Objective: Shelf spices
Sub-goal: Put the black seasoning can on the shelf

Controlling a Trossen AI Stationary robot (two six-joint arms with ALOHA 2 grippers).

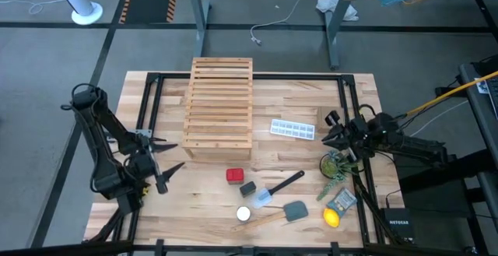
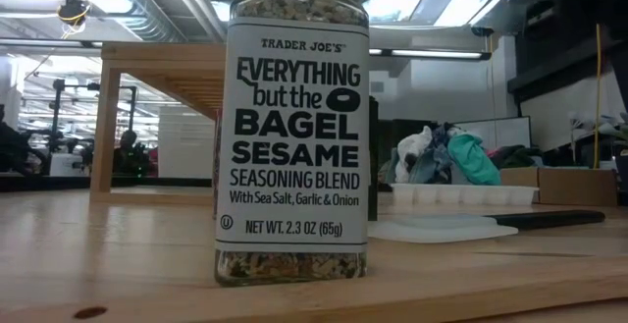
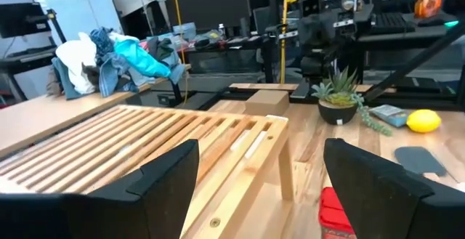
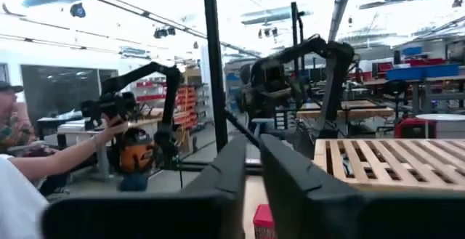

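Note:
The wooden slatted shelf (image 1: 221, 108) stands at the table's far middle, with its legs on the tabletop (image 3: 287, 170). Three spices rest on their bases in front of it: a red boxy one (image 1: 234, 176), a black one (image 1: 248, 187) and a clear jar with a white lid (image 1: 243, 214). The jar fills the low view (image 2: 291, 127). My left gripper (image 1: 173, 156) is open and level at the table's left, pointing toward the shelf and the red container (image 3: 334, 213). My right gripper (image 1: 333, 135) hovers at the right, its fingers (image 4: 253, 168) a narrow gap apart and holding nothing.
A white ice-cube tray (image 1: 295, 129) lies right of the shelf. A potted plant (image 1: 336, 165), a lemon (image 1: 332, 217), a packet (image 1: 342, 200), a grey spatula (image 1: 289, 211) and a black-handled tool (image 1: 282, 184) crowd the near right. A person (image 4: 22, 173) stands beyond the table.

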